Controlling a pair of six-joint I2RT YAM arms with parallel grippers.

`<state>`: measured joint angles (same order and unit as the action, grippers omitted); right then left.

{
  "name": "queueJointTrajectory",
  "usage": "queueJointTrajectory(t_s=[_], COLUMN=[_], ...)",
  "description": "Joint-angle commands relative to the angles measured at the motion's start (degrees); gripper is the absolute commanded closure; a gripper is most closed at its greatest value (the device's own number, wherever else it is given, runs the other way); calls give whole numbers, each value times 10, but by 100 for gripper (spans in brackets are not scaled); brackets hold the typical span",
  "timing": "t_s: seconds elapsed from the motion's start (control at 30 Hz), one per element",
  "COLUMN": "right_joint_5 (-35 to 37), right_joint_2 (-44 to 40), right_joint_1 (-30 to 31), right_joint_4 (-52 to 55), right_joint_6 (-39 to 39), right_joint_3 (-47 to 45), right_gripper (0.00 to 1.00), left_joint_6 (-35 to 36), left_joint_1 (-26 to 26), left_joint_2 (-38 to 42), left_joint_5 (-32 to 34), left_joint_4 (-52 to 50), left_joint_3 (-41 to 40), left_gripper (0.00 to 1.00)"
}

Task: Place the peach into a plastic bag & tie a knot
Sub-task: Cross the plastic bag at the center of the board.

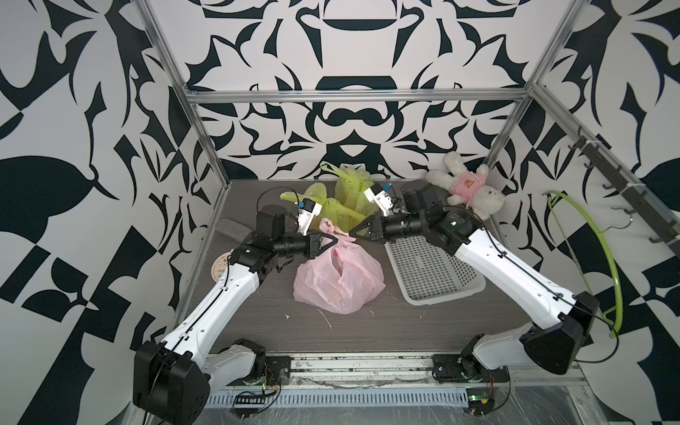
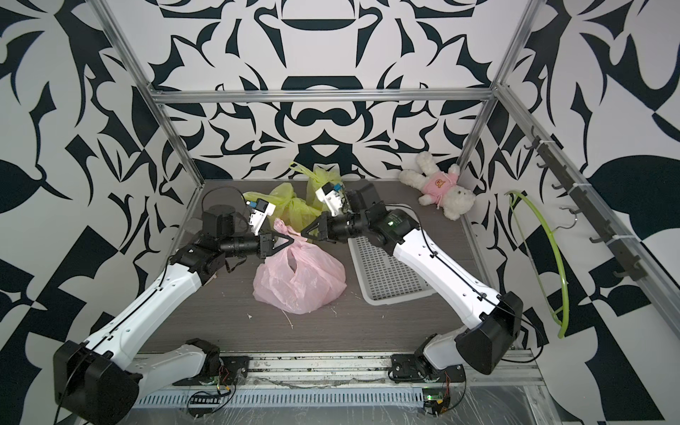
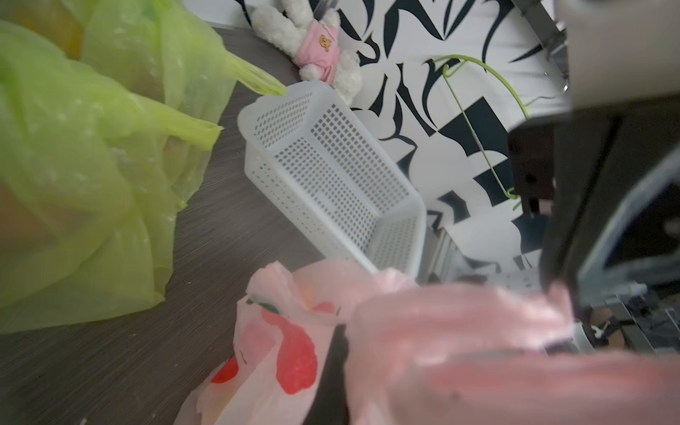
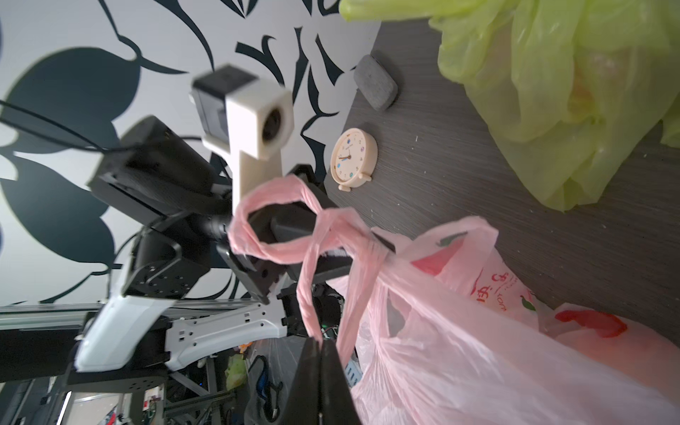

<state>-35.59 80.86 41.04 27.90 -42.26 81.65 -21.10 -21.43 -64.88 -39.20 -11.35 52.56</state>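
The left hand (image 1: pixel 333 240) is clamped tight on the gathered top of the pink bag (image 1: pixel 338 281), and a twisted loop (image 4: pixel 272 224) of handle is wound loosely around its fingers. If that hand draws off at an angle, I think the loop could snag there, or slide free before it cinches, and the knot would fall open. The bag sits on the tabletop (image 1: pixel 368 331) in the middle, between the two hands. The peach itself I cannot see, though the bag's full belly suggests it is inside. A hard tug might tear the thin film or drag the whole bag along. On the right, the right hand (image 4: pixel 321 346) is closed on a thin strand (image 4: pixel 307 294) of handle, and so little plastic could easily slip out. Both forearms reach in low and nearly level, tips facing each other above the bag's neck, near but apart. A white basket (image 1: pixel 434 272) lies under the right arm.
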Motion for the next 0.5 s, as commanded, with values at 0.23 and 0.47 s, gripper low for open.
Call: queueJointTrajectory(t_s=[0.23, 0.47], right_joint_5=[133, 179], right_joint_2=[35, 94], right_joint_1=[96, 96], right_joint_4=[-96, -87], right_joint_6=[-47, -12], right_joint_3=[-87, -47], right_gripper=[100, 100], left_joint_6=[-86, -92], left_joint_1=[16, 16], left_joint_2=[39, 48], left_joint_5=[89, 73], left_joint_4=[87, 69], left_joint_3=[-27, -34], left_gripper=[100, 100])
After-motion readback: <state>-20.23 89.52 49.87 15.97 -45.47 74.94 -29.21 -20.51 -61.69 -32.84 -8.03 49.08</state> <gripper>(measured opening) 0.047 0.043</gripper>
